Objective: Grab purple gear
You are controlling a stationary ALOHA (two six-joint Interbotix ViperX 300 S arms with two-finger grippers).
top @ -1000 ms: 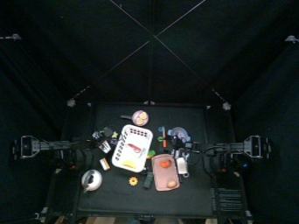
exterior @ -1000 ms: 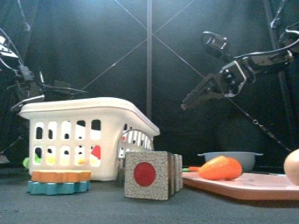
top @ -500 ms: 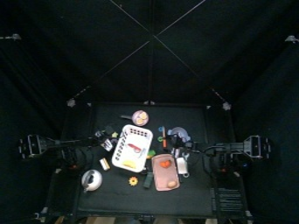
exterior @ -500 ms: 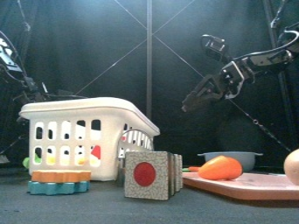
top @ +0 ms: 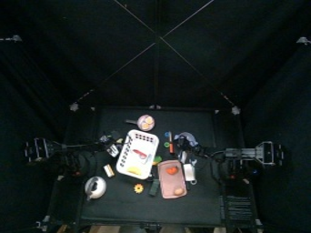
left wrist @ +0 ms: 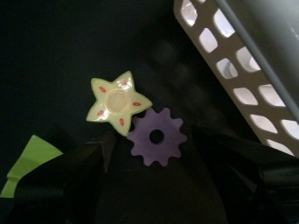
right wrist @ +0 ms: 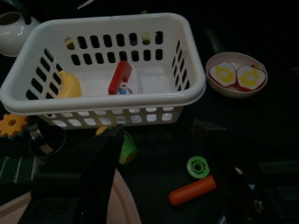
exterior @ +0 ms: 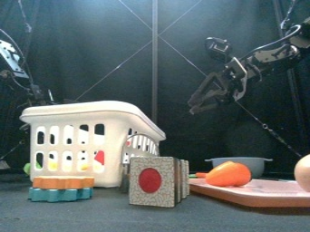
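Beside the basket wall [left wrist: 251, 79], purple gear [left wrist: 160, 137] touches the star [left wrist: 115, 101].

A robot test pen in a lab, not a home: black curtains [top: 243, 55] hung on every side, crossing frame poles [top: 155, 41] overhead, a small black tabletop [top: 206, 205] crowded with toy props, including a white plastic basket [exterior: 91, 136] and play food.
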